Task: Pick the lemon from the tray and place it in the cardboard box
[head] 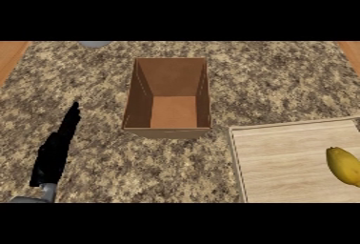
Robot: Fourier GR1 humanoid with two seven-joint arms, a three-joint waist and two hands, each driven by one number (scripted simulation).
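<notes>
My left hand (55, 151) rests lower left, fingers straight, empty; lemon (344, 165) waits on tray (281, 162), right of open cardboard box (169, 95).

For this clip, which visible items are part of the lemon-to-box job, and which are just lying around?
Part of the job:
- yellow fruit on the tray, at the view's right edge, cut off by it
- wooden tray
- cardboard box, open, nothing inside
- left hand, open, at lower left

Lying about:
- grey object, barely visible at the counter's far edge
</notes>
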